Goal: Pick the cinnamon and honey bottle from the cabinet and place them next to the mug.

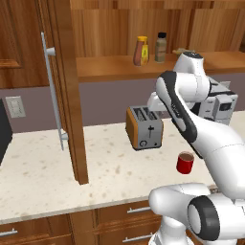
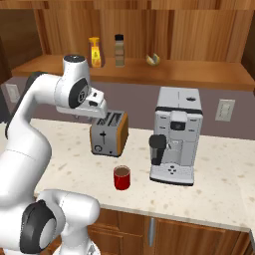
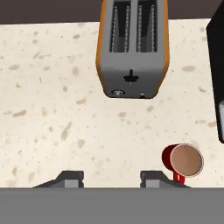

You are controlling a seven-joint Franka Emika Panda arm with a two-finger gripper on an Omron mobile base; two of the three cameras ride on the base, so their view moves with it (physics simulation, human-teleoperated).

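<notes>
Pincer poised high above the speckled surface, looking straight down, finger tips set well apart with bare stone between them, nothing held. Probably parked there as a neutral start, since neither bottle has been touched yet.

Up on the cabinet shelf: honey bottle and cinnamon, upright, just beside each other, honey to the left. Door swung wide open with its long silver bar handle facing out, leaving the shelf front reachable (sensible, as the arm must go in from the front). A small yellowish item further along the same shelf, too small to identify.

Down on the surface: red mug, upright, dark inside, standing apart in front of the toaster and left of the coffee machine in the right base view. Open stone on the mug's near and left sides, likely the room meant for the two bottles.

Writing and brands: none legible. Honey bottle carries a yellow label patch, cinnamon a pale band, both blurred. Toaster shows a lever and a small dial, no lettering. Coffee machine has buttons but no readable marks.

Judged stage: beginning, reach up to the shelf first.
</notes>
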